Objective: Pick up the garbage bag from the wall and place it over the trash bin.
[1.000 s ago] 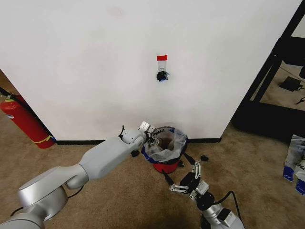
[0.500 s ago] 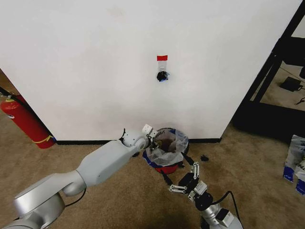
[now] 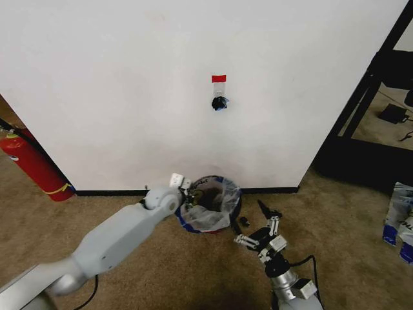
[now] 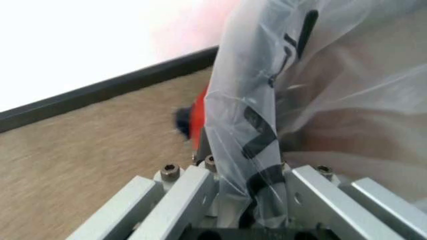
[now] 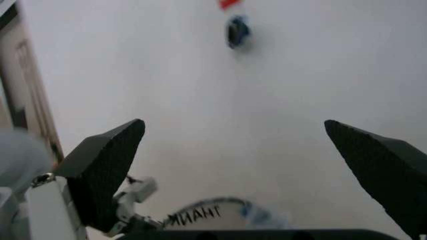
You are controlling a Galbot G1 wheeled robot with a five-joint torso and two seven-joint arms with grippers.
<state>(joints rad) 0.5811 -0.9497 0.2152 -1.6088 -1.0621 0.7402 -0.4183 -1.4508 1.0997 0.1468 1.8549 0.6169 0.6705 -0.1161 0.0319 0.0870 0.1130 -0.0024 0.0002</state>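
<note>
Garbage bag (image 3: pixel 210 205) rim pinched by left gripper (image 3: pixel 187 188) by wall (image 3: pixel 129 84); right gripper (image 3: pixel 263 226) wide open, empty.

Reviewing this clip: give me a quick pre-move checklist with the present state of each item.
1. Left hand grips the garbage bag: ok; the left wrist view shows plastic pinched between its fingers.
2. Bag off the wall's hook: ok.
3. Bag mouth spread open: ok.
4. Bag fully over the trash bin's rim: cannot tell; plastic hides the bin.
5. Right hand open beside the bag, not touching it: ok.
6. Fire extinguisher stands apart from the arms: ok.
</note>
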